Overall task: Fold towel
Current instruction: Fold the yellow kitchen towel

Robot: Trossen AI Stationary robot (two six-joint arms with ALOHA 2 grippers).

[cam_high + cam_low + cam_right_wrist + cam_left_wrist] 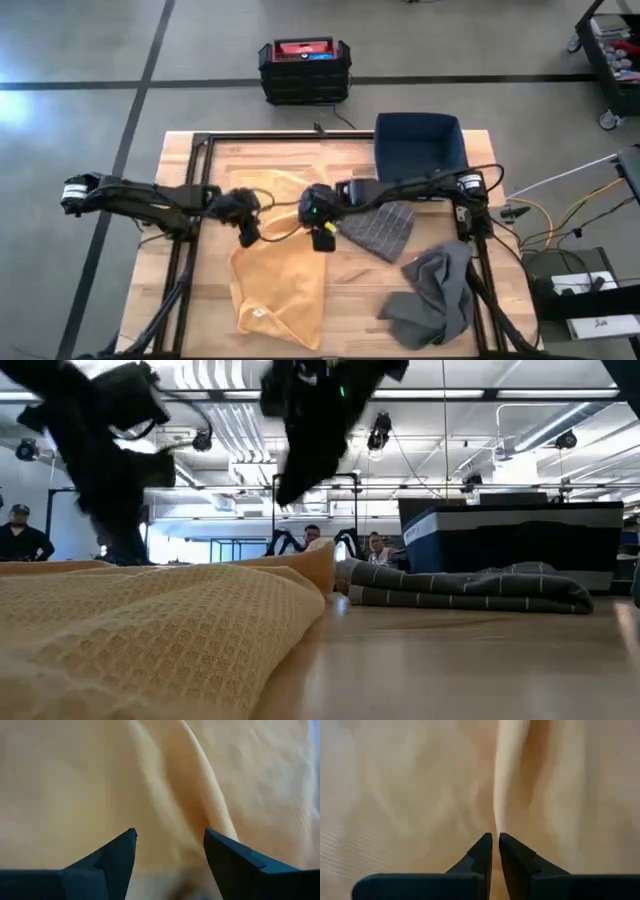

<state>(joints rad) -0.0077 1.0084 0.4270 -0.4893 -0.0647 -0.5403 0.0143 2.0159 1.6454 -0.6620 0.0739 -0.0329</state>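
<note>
Yellow towel [280, 285] lies rumpled on the wooden desk [350, 300], toward its front and left of centre. Left gripper [247, 237] hangs over the towel's far left edge, fingers [482, 855] pressed together. Right gripper [323, 240] hovers at the right edge, fingers [117, 857] spread, holding nothing.

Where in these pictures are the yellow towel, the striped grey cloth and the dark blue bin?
yellow towel [285, 290]: high view, middle of its flat lower part.
striped grey cloth [385, 230]: high view, centre of the folded piece.
dark blue bin [418, 145]: high view, inside floor of the bin.
</note>
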